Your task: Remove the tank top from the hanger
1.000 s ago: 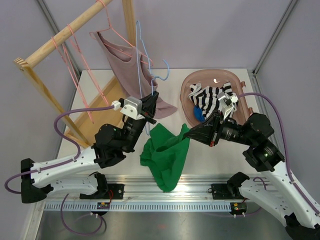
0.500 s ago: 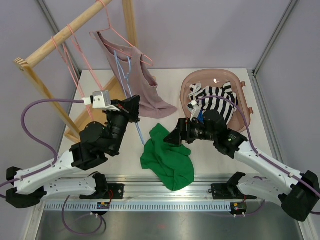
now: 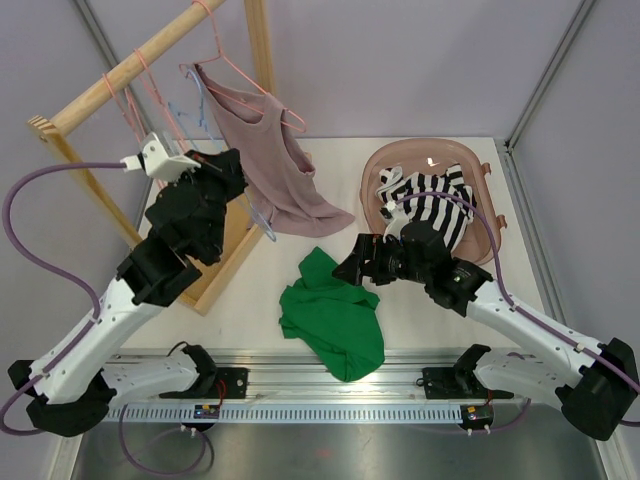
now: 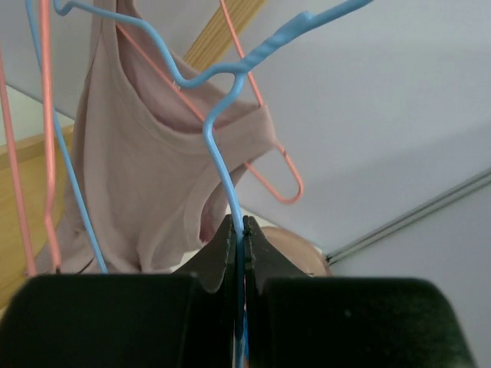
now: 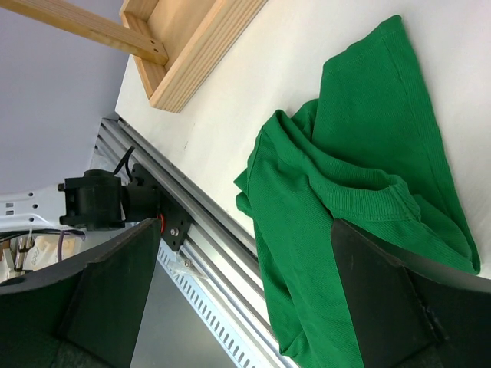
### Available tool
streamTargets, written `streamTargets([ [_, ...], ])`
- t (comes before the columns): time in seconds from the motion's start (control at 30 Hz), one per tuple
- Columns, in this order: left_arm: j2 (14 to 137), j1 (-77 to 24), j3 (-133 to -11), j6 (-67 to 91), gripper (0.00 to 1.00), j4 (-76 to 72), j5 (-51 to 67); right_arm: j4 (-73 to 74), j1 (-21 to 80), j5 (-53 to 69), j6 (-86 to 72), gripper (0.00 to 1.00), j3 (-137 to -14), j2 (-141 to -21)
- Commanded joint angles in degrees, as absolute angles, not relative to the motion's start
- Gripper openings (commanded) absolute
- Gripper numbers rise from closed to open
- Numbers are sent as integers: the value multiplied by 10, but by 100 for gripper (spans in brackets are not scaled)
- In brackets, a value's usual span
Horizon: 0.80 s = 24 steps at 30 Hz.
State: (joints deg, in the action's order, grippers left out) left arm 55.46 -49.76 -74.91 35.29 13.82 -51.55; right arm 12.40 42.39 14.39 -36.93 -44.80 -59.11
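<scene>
A green tank top [image 3: 330, 312] lies crumpled on the white table, off any hanger; the right wrist view shows it [image 5: 360, 176] just below the fingers. My right gripper [image 3: 352, 268] hovers over its upper right edge, open [image 5: 253, 295] with nothing in it. My left gripper [image 3: 226, 166] is raised beside the wooden rack, shut [image 4: 240, 230] on the wire of a bare blue hanger [image 4: 221, 161]. A mauve tank top [image 3: 270, 160] hangs on a pink hanger [image 3: 236, 66] just right of the left gripper.
The wooden rack [image 3: 120, 76] carries more pink hangers, and its base frame [image 3: 225, 250] lies on the table's left side. A pink basket [image 3: 386, 160] at the back right holds striped clothing [image 3: 430, 200]. A metal rail [image 3: 330, 385] runs along the near edge.
My right gripper has opened and let go of the green tank top, which now lies crumpled on the table. The left arm swung the blue hanger up and left to the rack.
</scene>
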Motion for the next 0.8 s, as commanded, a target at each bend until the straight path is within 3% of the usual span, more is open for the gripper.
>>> streamTargets([
  [0.0, 592, -420, -823, 423, 0, 184, -408, 121, 429, 127, -363, 99, -467, -577],
  [0.2, 668, -294, -920, 445, 0, 206, -282, 136, 428, 124, -354, 99, -472, -562],
  [0.37, 738, -218, -1002, 456, 0, 228, -247, 139, 428, 126, -353, 100, -465, -555],
  [0.57, 769, -172, -1001, 492, 0, 232, -219, 122, 428, 133, -361, 100, -440, -556],
  [0.77, 730, -170, -894, 522, 0, 195, -231, 122, 428, 141, -348, 100, -441, -583],
])
